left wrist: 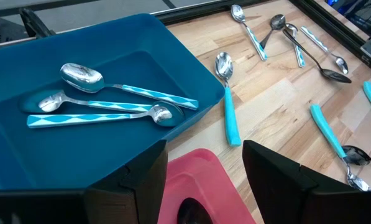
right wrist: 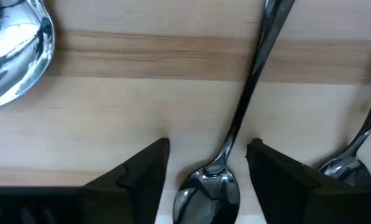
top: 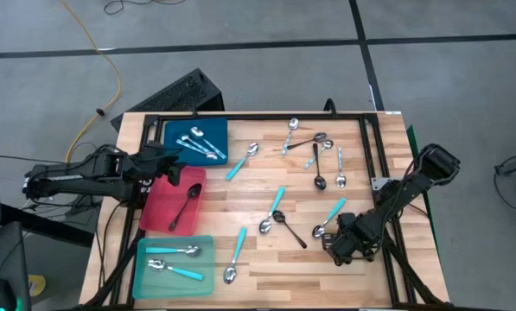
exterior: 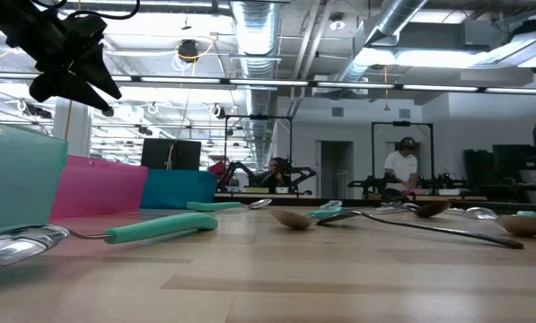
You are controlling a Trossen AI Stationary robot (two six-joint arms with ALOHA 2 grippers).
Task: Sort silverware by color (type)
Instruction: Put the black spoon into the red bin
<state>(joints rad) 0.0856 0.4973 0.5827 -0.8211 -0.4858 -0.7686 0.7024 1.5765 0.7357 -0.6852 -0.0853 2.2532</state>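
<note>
Left gripper [top: 173, 161] poised just over the red tray's [top: 158, 216] far edge, fingers [left wrist: 284, 180] half open and empty, with one black spoon [top: 185, 207] lying inside that tray. Just beyond the red tray, three pattern-handled spoons [left wrist: 110, 102] in the blue tray [top: 219, 130]; just on its near side, two turquoise-handled spoons [top: 175, 269] in the teal tray [top: 145, 281]. Well apart from the red tray, toward the right arm's side, right gripper [top: 331, 244] low over the table [top: 240, 194], fingers [right wrist: 141, 168] part open astride a shiny spoon bowl [right wrist: 207, 190] and closing on it, among other loose spoons [top: 240, 161].

Spoons [top: 279, 207] scattered flat on bench [top: 258, 268] right of blue tray [top: 219, 130]: turquoise-handled, silver, black; some already in trays.
</note>
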